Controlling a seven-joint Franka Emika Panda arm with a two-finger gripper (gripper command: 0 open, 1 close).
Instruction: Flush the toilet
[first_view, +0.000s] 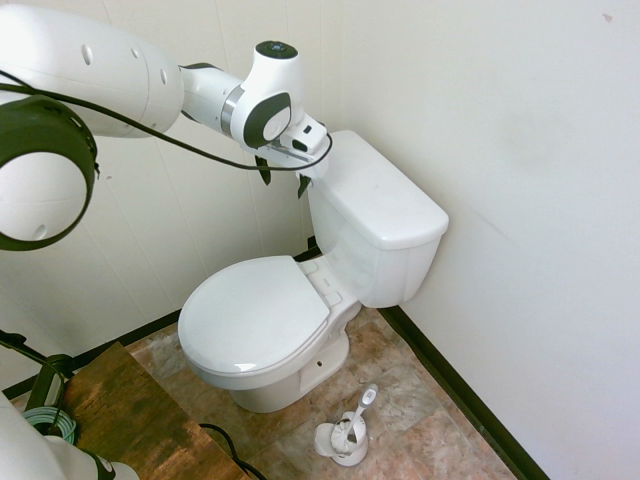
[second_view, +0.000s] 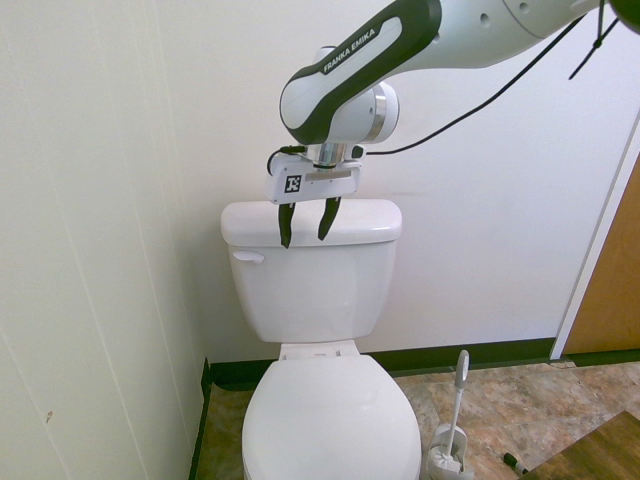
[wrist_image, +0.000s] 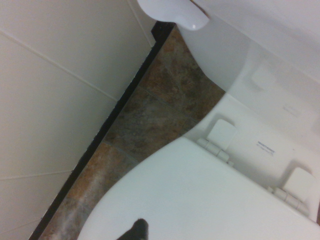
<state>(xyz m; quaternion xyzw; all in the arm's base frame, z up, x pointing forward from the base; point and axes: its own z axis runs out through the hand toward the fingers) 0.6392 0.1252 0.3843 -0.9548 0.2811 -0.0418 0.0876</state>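
step: approach, lever not yet touched
toilet: large white ceramic toilet (second_view: 318, 300) with boxy tank, in the room corner against the wall, seat lid down
lever: small white flush lever (second_view: 247, 257) on the tank front, upper corner nearest the side wall
pincer: black two-finger pincer (second_view: 304, 222) open, empty, pointing down by the tank's front edge
next: shift toward the lever, lower, press it down

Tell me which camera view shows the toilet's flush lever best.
The second exterior view: the flush lever faces the camera on the tank's front corner, unobstructed, below the open pincer. The wrist view catches it blurred and cropped at the frame edge. The first exterior view hides it behind the tank.
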